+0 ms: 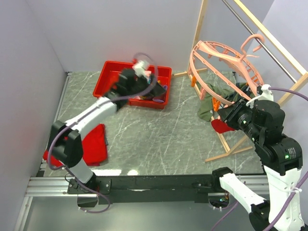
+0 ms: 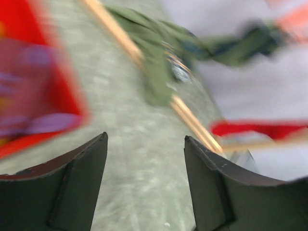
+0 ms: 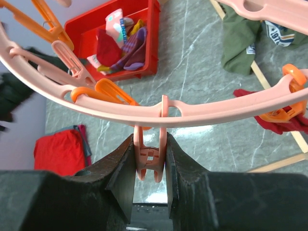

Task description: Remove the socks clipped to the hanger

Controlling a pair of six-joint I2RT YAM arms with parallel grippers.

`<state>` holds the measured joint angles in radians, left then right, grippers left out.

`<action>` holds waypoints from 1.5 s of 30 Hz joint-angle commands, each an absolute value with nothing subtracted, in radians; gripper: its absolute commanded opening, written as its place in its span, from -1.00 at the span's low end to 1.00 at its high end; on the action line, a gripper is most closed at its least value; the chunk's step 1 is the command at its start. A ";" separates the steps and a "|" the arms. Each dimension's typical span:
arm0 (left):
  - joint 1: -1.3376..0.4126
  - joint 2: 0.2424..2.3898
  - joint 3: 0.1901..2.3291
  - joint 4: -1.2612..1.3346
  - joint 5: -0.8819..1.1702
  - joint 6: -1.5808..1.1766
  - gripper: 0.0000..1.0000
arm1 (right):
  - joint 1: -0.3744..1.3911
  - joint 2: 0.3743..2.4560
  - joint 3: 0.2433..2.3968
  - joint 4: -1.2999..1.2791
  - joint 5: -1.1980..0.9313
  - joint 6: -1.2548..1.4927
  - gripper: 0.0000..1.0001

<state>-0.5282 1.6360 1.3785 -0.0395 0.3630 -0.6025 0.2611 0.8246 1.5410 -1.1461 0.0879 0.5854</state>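
Near the middle of the back of the bench in the top view, the left claw [image 1: 142, 65] hangs over the red bin [image 1: 103, 79], smeared by motion. At the far right the hanger [image 1: 211, 53] tilts from the wooden rail [image 1: 269, 38], with the right claw [image 1: 222, 114] at its lower rim. An olive green sock [image 1: 206, 108] and a red sock [image 1: 220, 126] sit below the ring.

In the left wrist view, the left claw [image 2: 145, 144] is spread and empty. Everything beyond it is blurred, though the olive green sock [image 2: 156, 72] shows across the rail.

In the right wrist view, the right claw [image 3: 149, 144] is pressed together on a pink clip [image 3: 148, 161] hanging from the hanger [image 3: 216, 113]. Several socks [image 3: 120, 43] already lie in the red bin [image 3: 77, 24].

The step in hand looks like steadying the ring between pickups. Next, the left arm probably needs to cross to the olive green sock [image 3: 238, 45] or the red sock [image 3: 281, 122] and pull it free. Whether either is clipped on is hard to make out.
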 commanded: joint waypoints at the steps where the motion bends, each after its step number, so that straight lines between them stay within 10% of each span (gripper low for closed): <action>1: -0.704 1.689 1.287 0.319 0.380 -0.623 0.36 | 0.256 0.833 1.581 -1.144 0.048 0.581 -1.00; 16: -1.028 1.994 1.379 0.813 0.405 -0.812 0.76 | 0.258 0.925 1.698 -1.134 -0.063 0.666 -1.00; 27: -1.193 1.928 1.279 0.824 0.214 -0.439 0.99 | 0.256 0.960 1.692 -1.080 -0.127 0.727 -1.00; 39: -1.215 2.180 1.676 0.628 -0.061 -0.344 0.96 | 0.256 0.997 1.776 -1.143 -0.138 0.718 -1.00; 45: -1.203 2.171 1.694 0.572 -0.008 -0.368 -0.34 | 0.256 1.003 1.772 -1.155 -0.150 0.700 -1.00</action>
